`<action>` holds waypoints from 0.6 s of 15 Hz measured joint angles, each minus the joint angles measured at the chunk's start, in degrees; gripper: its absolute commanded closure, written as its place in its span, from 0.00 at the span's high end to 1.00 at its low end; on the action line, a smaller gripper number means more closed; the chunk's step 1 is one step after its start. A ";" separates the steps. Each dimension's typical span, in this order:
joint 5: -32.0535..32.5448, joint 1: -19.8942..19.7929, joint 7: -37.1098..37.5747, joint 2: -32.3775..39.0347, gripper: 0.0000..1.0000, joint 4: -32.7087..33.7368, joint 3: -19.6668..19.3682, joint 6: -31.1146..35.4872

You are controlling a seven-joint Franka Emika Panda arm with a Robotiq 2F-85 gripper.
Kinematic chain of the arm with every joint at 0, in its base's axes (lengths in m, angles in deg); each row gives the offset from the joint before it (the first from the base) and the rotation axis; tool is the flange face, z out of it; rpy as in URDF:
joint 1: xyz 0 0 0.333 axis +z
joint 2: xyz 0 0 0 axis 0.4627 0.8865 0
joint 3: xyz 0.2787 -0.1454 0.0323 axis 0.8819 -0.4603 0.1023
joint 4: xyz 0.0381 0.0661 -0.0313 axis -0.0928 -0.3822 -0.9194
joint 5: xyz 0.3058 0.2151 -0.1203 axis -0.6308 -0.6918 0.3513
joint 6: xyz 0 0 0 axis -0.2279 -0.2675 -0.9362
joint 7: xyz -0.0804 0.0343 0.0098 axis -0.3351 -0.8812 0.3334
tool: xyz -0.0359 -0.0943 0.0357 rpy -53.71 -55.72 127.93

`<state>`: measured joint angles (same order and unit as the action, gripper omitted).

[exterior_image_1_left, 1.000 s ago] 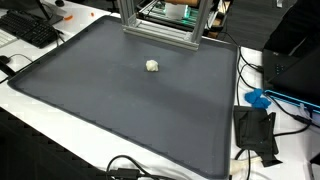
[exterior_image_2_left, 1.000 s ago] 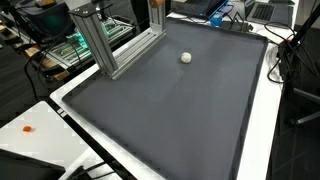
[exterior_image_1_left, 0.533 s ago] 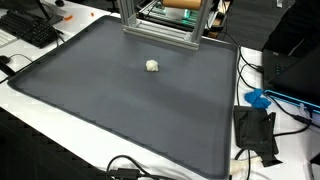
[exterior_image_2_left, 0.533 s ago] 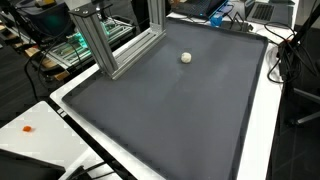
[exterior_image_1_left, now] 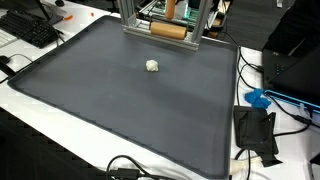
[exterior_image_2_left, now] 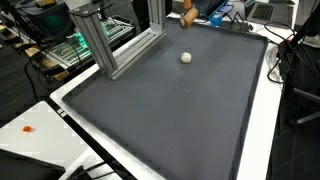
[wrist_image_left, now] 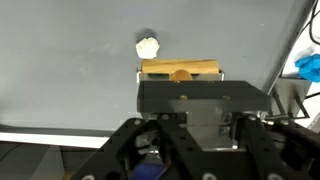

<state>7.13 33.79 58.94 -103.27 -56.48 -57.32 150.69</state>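
Observation:
A small white lump lies on the dark grey mat, toward its far side; it also shows in the exterior view and in the wrist view. My gripper fills the lower wrist view and holds a horizontal wooden bar at its tip, just short of the lump. In both exterior views only the wooden bar shows at the top edge, by the frame; the gripper body is out of view. The fingertips are hidden behind a black block.
An aluminium frame stands at the mat's far edge. A keyboard lies beside the mat. A black device, a blue object and cables lie along one side.
The wooden bar has come down into view at the top of both exterior views, toward the white lump. The lump has not moved.

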 measured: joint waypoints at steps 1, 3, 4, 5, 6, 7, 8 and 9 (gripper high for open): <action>0.76 -0.31 0.04 1.69 0.23 0.16 -0.08 1.12; 2.31 -0.93 0.28 4.75 0.23 0.53 -0.30 2.95; 2.94 -1.23 0.44 6.15 0.23 0.70 -0.44 3.63; 3.47 -1.47 0.58 7.49 0.23 0.86 -0.65 4.30; 3.87 -1.61 0.62 8.72 0.48 0.97 -0.92 4.98; 3.91 -1.63 0.35 9.84 0.48 1.03 -1.24 5.83; 3.91 -1.63 -0.03 10.77 0.48 1.10 -1.51 6.59; 3.91 -1.63 -0.16 11.40 0.48 1.23 -1.66 6.98</action>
<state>11.04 32.17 58.78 -91.86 -55.26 -58.98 157.66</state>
